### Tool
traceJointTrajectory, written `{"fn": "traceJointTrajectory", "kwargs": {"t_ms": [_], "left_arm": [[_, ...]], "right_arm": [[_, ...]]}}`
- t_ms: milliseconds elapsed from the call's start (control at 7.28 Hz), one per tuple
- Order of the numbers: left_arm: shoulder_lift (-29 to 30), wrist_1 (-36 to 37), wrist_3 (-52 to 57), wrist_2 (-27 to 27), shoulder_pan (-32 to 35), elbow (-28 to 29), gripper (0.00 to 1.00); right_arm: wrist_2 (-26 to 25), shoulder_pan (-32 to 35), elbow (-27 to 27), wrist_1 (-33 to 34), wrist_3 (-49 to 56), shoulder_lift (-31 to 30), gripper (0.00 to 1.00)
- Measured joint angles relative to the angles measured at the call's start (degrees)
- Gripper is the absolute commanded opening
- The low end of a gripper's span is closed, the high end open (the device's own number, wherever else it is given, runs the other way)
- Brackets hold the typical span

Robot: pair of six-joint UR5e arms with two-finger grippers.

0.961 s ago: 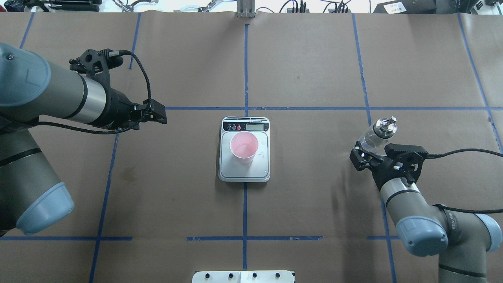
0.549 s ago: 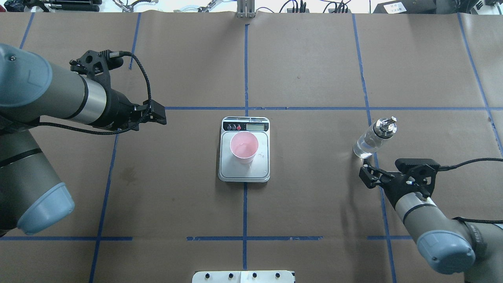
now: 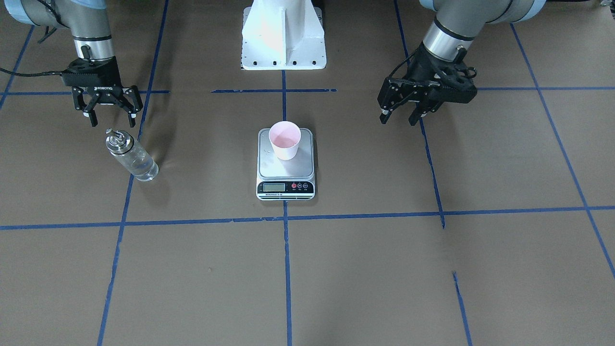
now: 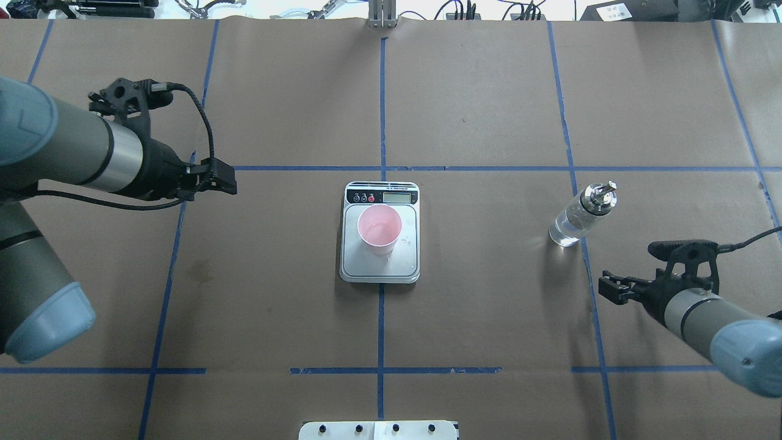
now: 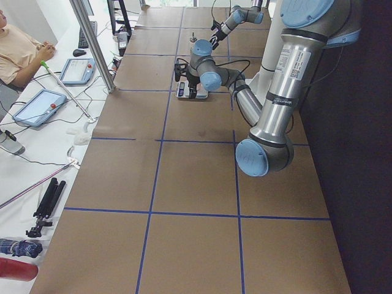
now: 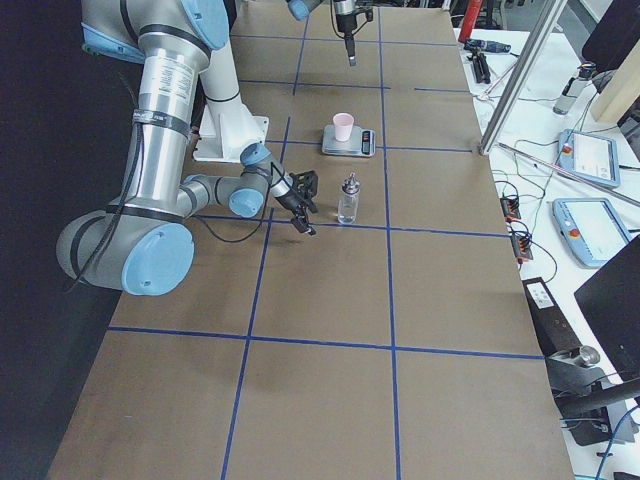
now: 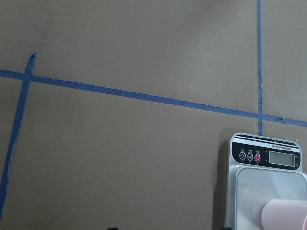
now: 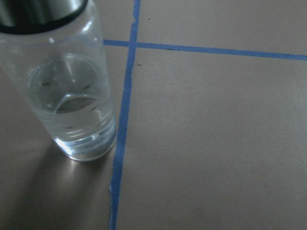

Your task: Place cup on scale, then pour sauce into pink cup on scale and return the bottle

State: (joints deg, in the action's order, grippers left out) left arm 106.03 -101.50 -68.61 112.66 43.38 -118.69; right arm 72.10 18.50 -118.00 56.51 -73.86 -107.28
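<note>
The pink cup (image 4: pixel 379 229) stands upright on the silver scale (image 4: pixel 351 269) at the table's middle; both also show in the front view, the cup (image 3: pixel 284 139) on the scale (image 3: pixel 269 168). The clear bottle (image 4: pixel 577 220) with its silver cap stands upright on the table to the right, free of any gripper, with clear sauce (image 8: pixel 79 129) low inside it. My right gripper (image 3: pixel 111 122) is open and empty, drawn back a short way from the bottle (image 3: pixel 132 158). My left gripper (image 3: pixel 398 119) is open and empty, hovering left of the scale. The left wrist view shows the scale (image 7: pixel 268 158) and the cup's edge (image 7: pixel 285 215).
The white robot base plate (image 3: pixel 283 38) sits at the near table edge behind the scale. Blue tape lines (image 4: pixel 382 122) cross the brown table cover. An operator (image 5: pixel 18 49) sits at a side table with tablets (image 5: pixel 37 107) beyond the far edge.
My right gripper drew back from the bottle toward the robot and to the right. The bottle stays standing. My left arm moved back a little to the left.
</note>
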Motion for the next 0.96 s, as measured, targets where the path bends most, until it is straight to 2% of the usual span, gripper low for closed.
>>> {"fn": "traceJointTrajectory", "kwargs": {"t_ms": [549,824,961], "left_arm": [[-7.0,-0.1,19.5,0.5,9.5,-0.3,0.77],[-9.2,-0.5,31.7,3.5,16.5,2.6,0.83],[-9.5,-0.7,38.9,7.7,21.2,5.8,0.84]], "right_arm": [[16.9,18.5,3.5,0.2,20.8,-0.1,1.0],[30.3,34.0,9.2,0.4,37.1,3.5,1.0],[36.9,41.6,14.3,0.7,44.7,7.1,1.0]]}}
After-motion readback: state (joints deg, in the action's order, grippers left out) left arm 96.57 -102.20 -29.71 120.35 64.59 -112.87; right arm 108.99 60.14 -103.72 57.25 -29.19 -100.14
